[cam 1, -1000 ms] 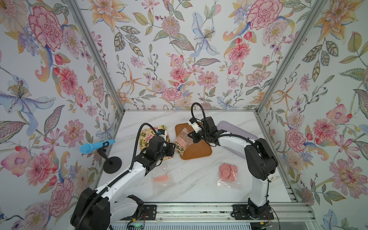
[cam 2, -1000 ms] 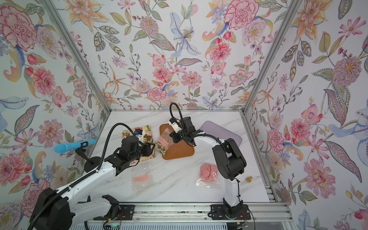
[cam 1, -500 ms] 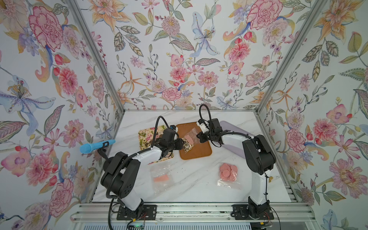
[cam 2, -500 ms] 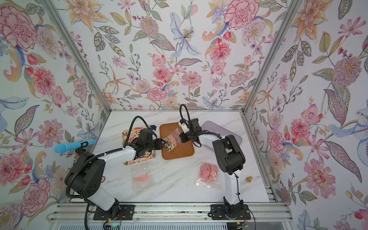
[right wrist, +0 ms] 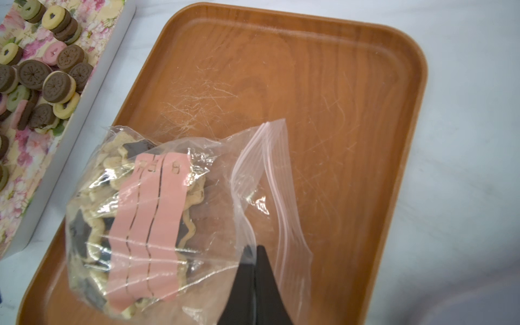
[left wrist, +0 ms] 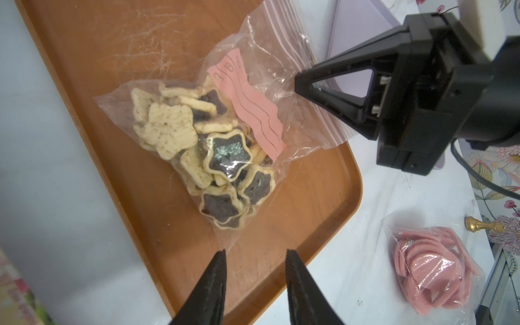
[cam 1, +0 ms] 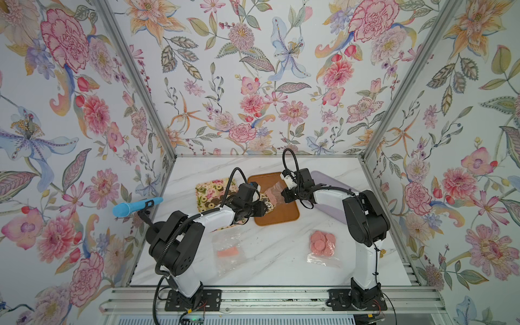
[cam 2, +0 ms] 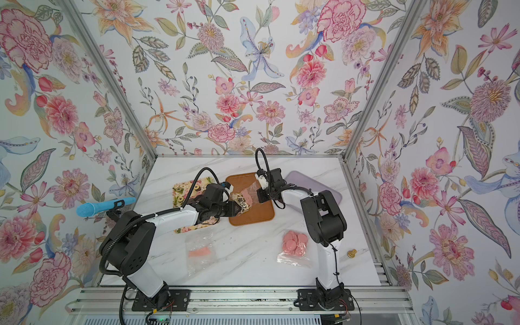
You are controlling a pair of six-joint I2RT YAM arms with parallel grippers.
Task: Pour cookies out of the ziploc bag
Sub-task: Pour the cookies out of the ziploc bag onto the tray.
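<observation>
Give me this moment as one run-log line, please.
right tool: shut on ziploc bag near zip | left tool: open at bag's bottom corner | star cookies: inside bag | bag: over brown tray

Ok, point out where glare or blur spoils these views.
Right wrist view: glare streaks the ziploc bag, and the right gripper pinching it is soft-edged. Left wrist view: star cookies sharp, left gripper near the lens blurry. Both top views: evenly lit.

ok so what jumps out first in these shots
Loud floral wallpaper covers all three walls. Mid-table, a ziploc bag of star cookies sits on the brown tray, with the right gripper shut on it near its zip end and the left gripper open at its bottom corner.
</observation>
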